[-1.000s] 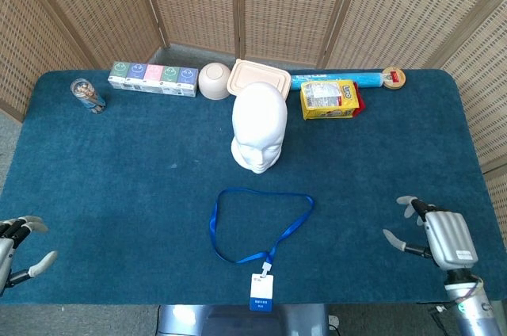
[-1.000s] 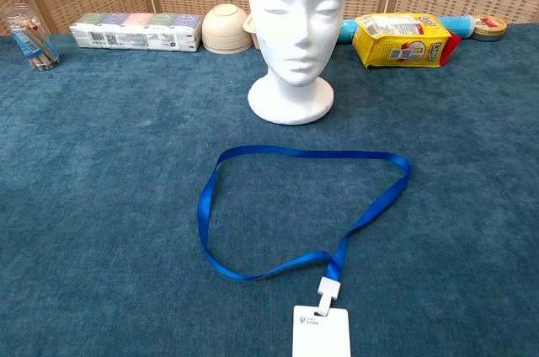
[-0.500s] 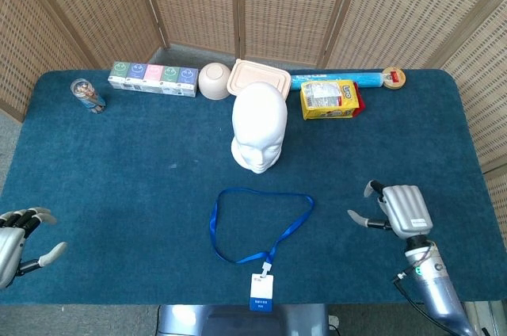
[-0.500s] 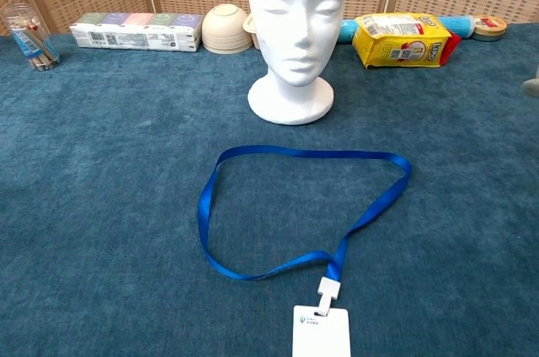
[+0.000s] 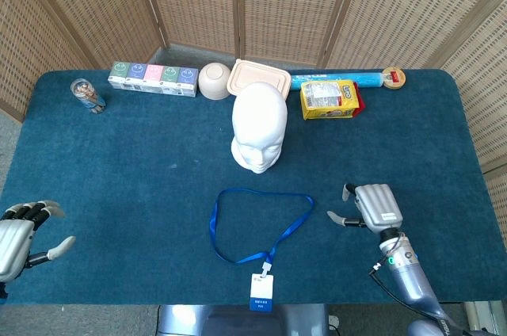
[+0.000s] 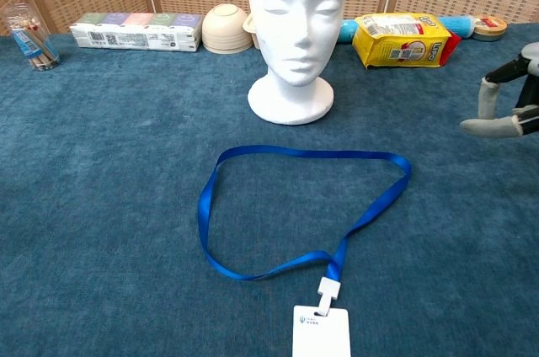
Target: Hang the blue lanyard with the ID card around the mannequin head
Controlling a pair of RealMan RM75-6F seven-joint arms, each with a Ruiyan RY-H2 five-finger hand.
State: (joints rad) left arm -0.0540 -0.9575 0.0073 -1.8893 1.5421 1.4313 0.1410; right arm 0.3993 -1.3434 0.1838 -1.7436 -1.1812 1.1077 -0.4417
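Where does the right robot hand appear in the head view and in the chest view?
Head view: the right robot hand is low on the right, beside the blue lanyard.
Chest view: only its fingers show at the right edge.
Shared landmark: the mannequin head.

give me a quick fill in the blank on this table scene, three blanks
1. The blue lanyard lies flat on the table, ____ the mannequin head.
2. The ID card is clipped to the ____.
3. The hand nearer the lanyard is the ____ hand.

Missing words: in front of; lanyard; right
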